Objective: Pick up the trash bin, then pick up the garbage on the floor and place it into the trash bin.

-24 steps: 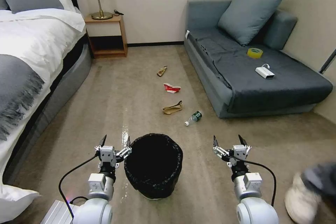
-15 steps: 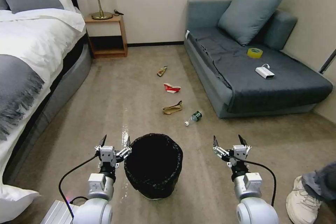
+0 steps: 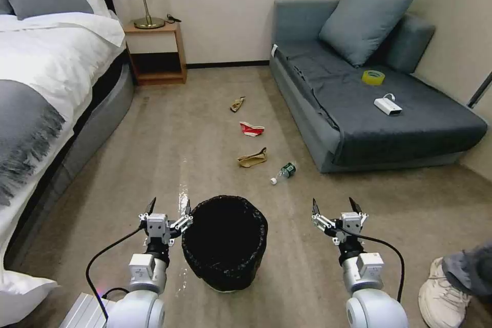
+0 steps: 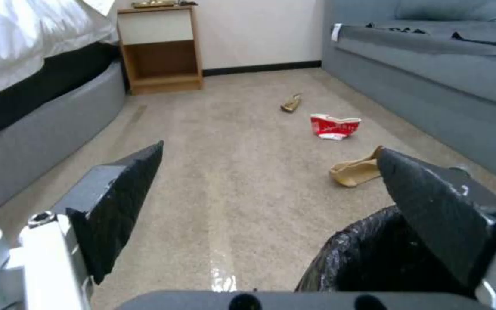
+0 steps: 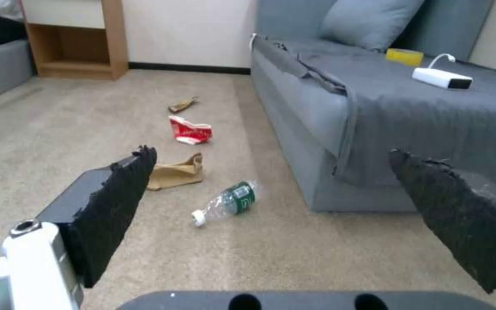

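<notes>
Trash bin (image 3: 224,241): stands upright on the carpet (image 3: 154,164) at 6 o'clock in the head view, between the two arms, black liner crinkled over the rim. Not lifted.

Left gripper (image 3: 167,210): held low at 7 o'clock, fingers spread wide, nothing between them. Its inner finger sits right at the bin's left rim; whether it touches the liner cannot be told. In the left wrist view the bin's rim (image 4: 340,254) lies just under that finger, and the gap between the fingers (image 4: 127,193) shows carpet with litter farther off.

Right gripper (image 3: 334,209): held at 5 o'clock, well apart from the bin's right side, fingers likewise spread and empty. Right wrist view confirms the fingers (image 5: 116,202) parted, with floor litter visible between them.

Garbage, all lying on the carpet beyond the bin toward 12 o'clock, in a loose line beside the sofa (image 3: 369,107):
- clear bottle (image 3: 283,172) with green label, nearest the bin, on its side;
- crumpled brown paper bag (image 3: 252,158), just beyond and left of the bottle;
- crushed red-and-white carton (image 3: 251,128), farther on;
- gold-brown snack wrapper (image 3: 237,104), farthest.

On the sofa seat: a yellow tape roll (image 3: 373,77) and a white box (image 3: 388,106) with cable.
</notes>
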{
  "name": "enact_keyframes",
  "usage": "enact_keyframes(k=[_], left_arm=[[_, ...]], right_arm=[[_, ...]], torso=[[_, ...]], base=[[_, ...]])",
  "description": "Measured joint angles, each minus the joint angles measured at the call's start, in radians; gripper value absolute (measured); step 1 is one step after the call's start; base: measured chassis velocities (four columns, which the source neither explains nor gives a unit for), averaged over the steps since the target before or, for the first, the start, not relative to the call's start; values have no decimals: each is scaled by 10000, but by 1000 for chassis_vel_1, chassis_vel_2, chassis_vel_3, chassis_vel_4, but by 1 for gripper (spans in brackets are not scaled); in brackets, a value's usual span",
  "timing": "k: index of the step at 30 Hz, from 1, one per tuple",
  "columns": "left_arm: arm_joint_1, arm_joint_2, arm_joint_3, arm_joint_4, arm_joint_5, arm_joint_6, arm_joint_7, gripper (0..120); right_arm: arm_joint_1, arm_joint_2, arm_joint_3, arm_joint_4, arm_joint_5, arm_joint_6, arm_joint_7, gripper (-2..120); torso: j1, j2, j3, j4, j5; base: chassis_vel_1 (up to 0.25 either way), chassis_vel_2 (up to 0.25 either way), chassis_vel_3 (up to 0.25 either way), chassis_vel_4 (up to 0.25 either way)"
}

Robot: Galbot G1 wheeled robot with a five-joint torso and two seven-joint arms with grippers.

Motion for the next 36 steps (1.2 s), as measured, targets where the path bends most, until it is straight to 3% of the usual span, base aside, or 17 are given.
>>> enact_keyframes(k=[10,13,14,18,22,29,31,33,34,36], left_arm=[[174,11,69,-160,11,-13,-220,100],[1020,61,472,-1043,146,-203,-1373,100],[1020,61,472,-1043,146,-203,-1373,100],[2148,131,993,-2220,338,-466,-2941,100],[2461,152,1137,-2548,399,-549,-3381,100],[2500,199,1141,-2613,388,-519,-3428,100],[2511,421,962,-2739,214,-171,-3419,100],[2507,905,541,-2972,-162,598,-3321,100],[2507,905,541,-2972,-162,598,-3321,100],[2497,1385,123,-3211,-545,1388,-3214,100]], right_arm=[[-108,-13,3,56,2,84,58,100],[-1256,-183,88,744,66,925,728,100],[-1256,-183,88,744,66,925,728,100],[-2719,-394,209,1633,157,2016,1599,100],[-2897,-424,218,1748,173,2165,1718,100],[-2929,-738,220,1864,483,2136,1747,100],[-2899,-1415,217,2054,1132,1917,1757,100],[-2857,-2297,205,2291,1977,1596,1763,100],[-2857,-2297,205,2291,1977,1596,1763,100],[-2814,-2939,200,2477,2602,1365,1770,100]], torso=[[1,0,0,0,0],[0,0,-1,0,1],[0,0,-1,0,1],[0,0,-1,-5,-4],[0,1,-1,0,0],[0,0,-1,-3,2],[0,0,-1,0,-1],[0,1,-1,0,2],[0,1,-1,0,2],[0,1,-1,4,-4]], base=[[0,0,0,0],[0,0,0,0],[0,0,0,0],[0,0,0,0],[0,0,0,0],[0,0,0,0],[0,0,0,0],[0,0,0,0],[0,0,0,0],[0,0,0,0]])
